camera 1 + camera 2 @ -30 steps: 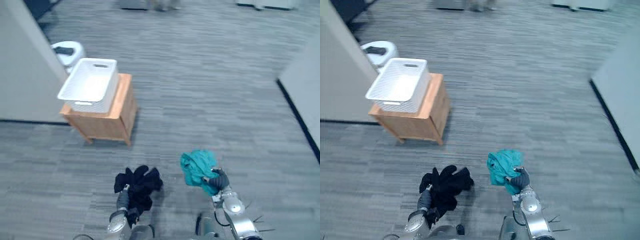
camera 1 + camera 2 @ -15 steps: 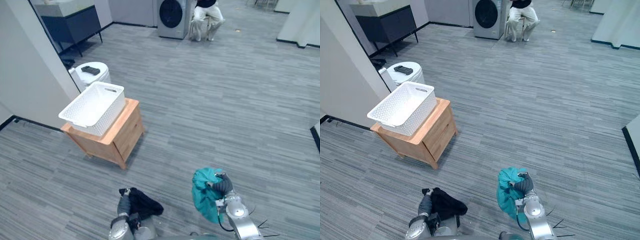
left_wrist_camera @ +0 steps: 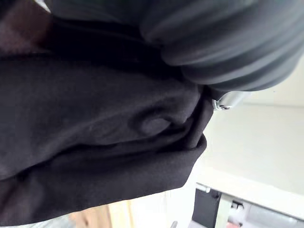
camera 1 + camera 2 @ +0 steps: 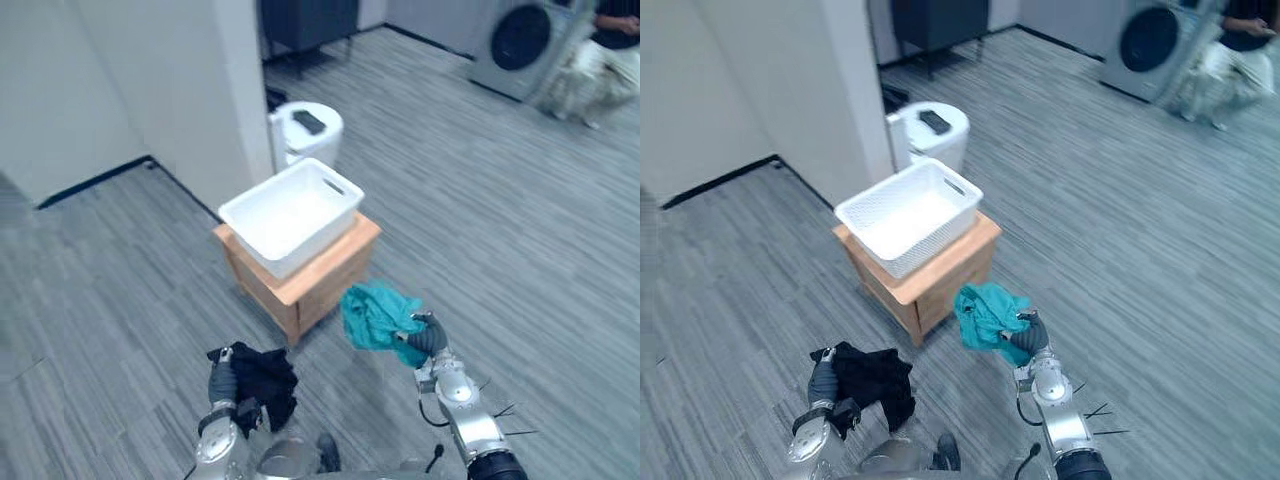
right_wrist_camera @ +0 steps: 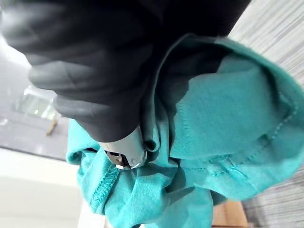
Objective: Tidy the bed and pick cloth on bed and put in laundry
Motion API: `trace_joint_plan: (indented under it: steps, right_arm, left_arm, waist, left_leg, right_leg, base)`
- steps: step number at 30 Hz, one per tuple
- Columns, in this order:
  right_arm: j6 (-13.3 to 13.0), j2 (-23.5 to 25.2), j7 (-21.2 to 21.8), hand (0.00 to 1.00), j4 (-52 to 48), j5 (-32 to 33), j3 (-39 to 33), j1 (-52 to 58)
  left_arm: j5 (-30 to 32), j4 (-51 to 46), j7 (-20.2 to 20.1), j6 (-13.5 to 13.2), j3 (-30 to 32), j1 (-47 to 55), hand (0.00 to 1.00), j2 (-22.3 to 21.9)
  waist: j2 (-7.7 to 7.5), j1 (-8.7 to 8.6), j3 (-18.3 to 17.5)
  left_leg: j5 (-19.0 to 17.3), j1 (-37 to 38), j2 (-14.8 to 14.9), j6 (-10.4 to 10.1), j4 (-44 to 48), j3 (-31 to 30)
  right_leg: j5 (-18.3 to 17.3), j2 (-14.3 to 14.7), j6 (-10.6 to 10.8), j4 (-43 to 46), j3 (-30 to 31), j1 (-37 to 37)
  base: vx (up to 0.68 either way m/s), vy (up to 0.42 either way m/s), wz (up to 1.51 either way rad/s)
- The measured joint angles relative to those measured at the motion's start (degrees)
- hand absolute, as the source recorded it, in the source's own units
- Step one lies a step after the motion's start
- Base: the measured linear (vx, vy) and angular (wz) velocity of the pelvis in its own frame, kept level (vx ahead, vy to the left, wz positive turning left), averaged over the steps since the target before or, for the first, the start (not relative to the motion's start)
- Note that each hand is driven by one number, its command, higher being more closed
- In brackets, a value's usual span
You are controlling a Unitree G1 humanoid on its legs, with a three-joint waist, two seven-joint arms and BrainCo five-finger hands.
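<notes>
A bunched black cloth (image 4: 260, 380) hangs from my left hand (image 4: 221, 385), whose fingers are curled into it; the left wrist view shows the black cloth (image 3: 95, 133) pressed against the hand's ribbed cover. My right hand (image 4: 428, 338) is shut on a teal cloth (image 4: 375, 316), held up in front of me just right of the wooden table; the teal cloth (image 5: 223, 137) bulges past the hand in the right wrist view. A white laundry basket (image 4: 292, 215) with nothing in it stands on a small wooden table (image 4: 330, 270) ahead, slightly left of centre.
A white wall corner (image 4: 235, 90) rises behind the basket, with a white toilet beside it. A washing machine (image 4: 515, 40) and a seated person (image 4: 600, 50) are at the far right. Grey plank floor (image 4: 520, 230) lies open to the right.
The camera has swung, so the basket and table now sit closer and more central. Both hands still hold their cloths; the teal cloth is now raised beside the table.
</notes>
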Motion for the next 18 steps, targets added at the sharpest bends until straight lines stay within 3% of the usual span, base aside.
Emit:
trace_joint_plan:
  steps: [2,3,5,8,10,11,12,13,14,15,16,17,18]
  right_arm:
    - [-0.14,-0.03,0.11,1.0,-0.19,0.13,-0.15,0.21]
    - [-0.17,-0.04,0.1,1.0,-0.56,0.19,-0.39,0.6]
    - [-0.16,0.06,0.08,1.0,-2.13,0.76,-1.91,2.44]
    - [-0.14,0.58,-0.3,1.0,-2.37,1.43,-4.77,3.99]
    - [-0.12,0.73,-0.39,1.0,-2.44,2.51,-5.55,5.43]
    - [-0.05,1.61,-0.38,1.0,-3.63,3.04,-5.58,6.37]
    - [-0.05,2.14,-0.38,1.0,-4.69,3.17,-5.52,6.82]
    - [-0.09,3.13,-0.38,1.0,-6.35,3.53,-4.9,7.2]
    - [-0.23,3.29,-0.35,1.0,-6.82,3.54,-3.01,6.47]
    - [-0.24,3.35,-0.34,1.0,-6.82,3.54,-2.14,5.85]
    - [-0.65,2.86,-0.22,1.0,-6.8,3.54,-0.62,4.94]
    - [-1.16,2.48,-0.22,1.0,-7.15,3.54,-0.28,4.21]
    - [-1.59,1.68,-0.24,1.0,-8.97,3.54,-0.22,3.82]
  left_arm:
    - [0.69,-0.21,0.55,-0.14,-1.33,-0.72,1.0,1.28]
    - [1.06,-0.18,0.61,-0.19,-1.7,-1.11,1.0,1.45]
    - [1.13,-0.15,0.64,-0.29,-2.59,-2.89,1.0,1.86]
    - [1.18,0.16,0.74,-0.35,-3.69,-4.74,1.0,2.7]
    - [1.69,1.08,0.76,-0.63,-3.78,-4.91,1.0,3.23]
    - [1.75,1.58,0.94,-0.86,-2.99,-3.94,1.0,3.68]
    - [1.76,1.59,0.96,-0.89,-2.29,-3.4,1.0,3.82]
    - [1.81,1.55,0.97,-1.02,-0.47,-1.61,1.0,3.96]
    - [1.81,1.29,0.97,-1.13,1.75,1.24,1.0,3.96]
    - [1.8,1.12,0.98,-1.18,2.65,2.46,1.0,3.98]
    - [1.67,1.29,1.0,-1.07,3.88,4.36,1.0,2.76]
    - [1.67,1.28,0.97,-1.0,3.79,5.07,1.0,1.51]
    - [1.64,1.3,0.81,-0.88,3.86,4.51,1.0,-0.45]
  waist:
    - [0.23,-1.95,-0.2]
    - [0.23,-2.11,-0.23]
    - [0.13,-1.88,-0.51]
    - [0.3,-1.92,-0.69]
    - [0.05,-1.86,-0.84]
    - [-0.64,-1.48,-1.31]
    - [-0.96,-1.48,-1.58]
    - [-1.71,-1.64,-2.77]
    - [-2.42,-1.39,-4.18]
    - [-3.05,-1.39,-4.6]
    - [-2.98,-1.3,-5.28]
    - [-1.7,-1.58,-5.08]
    - [0.21,-1.63,-4.15]
  left_leg:
    - [0.85,0.79,-1.29,-0.3,-0.55,-8.19]
    - [0.94,0.78,-1.57,-0.42,-0.64,-10.07]
    - [1.36,0.73,-2.85,-0.7,-0.95,-18.06]
    - [1.91,2.28,-3.29,-1.32,-2.09,-27.73]
    - [1.09,4.72,-2.74,-3.01,-2.38,-32.48]
    - [-0.2,6.61,-1.76,-5.24,-2.31,-33.61]
    - [-0.7,7.05,-1.16,-6.1,-2.31,-33.23]
    - [-1.97,7.86,0.33,-8.26,-2.01,-30.15]
    - [-3.86,8.37,2.0,-11.43,-0.5,-26.23]
    - [-4.79,8.11,2.48,-12.85,1.43,-24.75]
    - [-6.99,5.23,4.46,-14.18,10.03,-20.21]
    - [-7.85,1.55,7.85,-14.14,19.57,-15.19]
    - [-7.52,-2.87,14.78,-12.91,32.36,-5.2]
  right_leg:
    - [-5.11,-0.28,-3.86,-12.72,0.49,-3.76]
    - [-5.5,0.14,-4.05,-17.97,2.06,-4.29]
    - [-4.82,1.81,-4.32,-38.59,11.63,-4.76]
    - [-0.86,0.66,-5.76,-47.63,19.99,-6.46]
    - [0.06,-0.13,-7.27,-47.42,21.15,-6.14]
    - [1.11,-0.21,-8.49,-47.4,20.73,-5.51]
    - [1.97,-0.15,-8.16,-47.73,20.37,-5.15]
    - [5.46,0.37,-5.16,-49.21,18.33,-4.16]
    - [12.48,2.93,-5.96,-51.67,16.73,-3.54]
    - [15.49,3.86,-6.68,-52.29,16.34,-2.99]
    - [12.89,5.5,-6.13,-52.68,14.04,-1.0]
    - [11.59,7.21,-6.8,-54.56,13.14,1.15]
    - [10.4,10.36,-8.15,-57.79,11.52,5.11]
  base:
    - [0.27,-0.04,1.84]
    - [0.23,-0.083,1.74]
    - [0.25,-0.119,1.62]
    - [0.24,-0.192,1.71]
    - [0.26,-0.277,1.43]
    - [0.22,-0.239,0.93]
    - [0.34,-0.336,0.96]
    - [0.28,-0.26,0.56]
    - [0.34,-0.324,0.38]
    - [0.3,-0.316,-0.06]
    - [0.26,-0.29,-0.14]
    - [0.37,-0.41,-0.11]
    - [0.29,-0.308,-0.08]
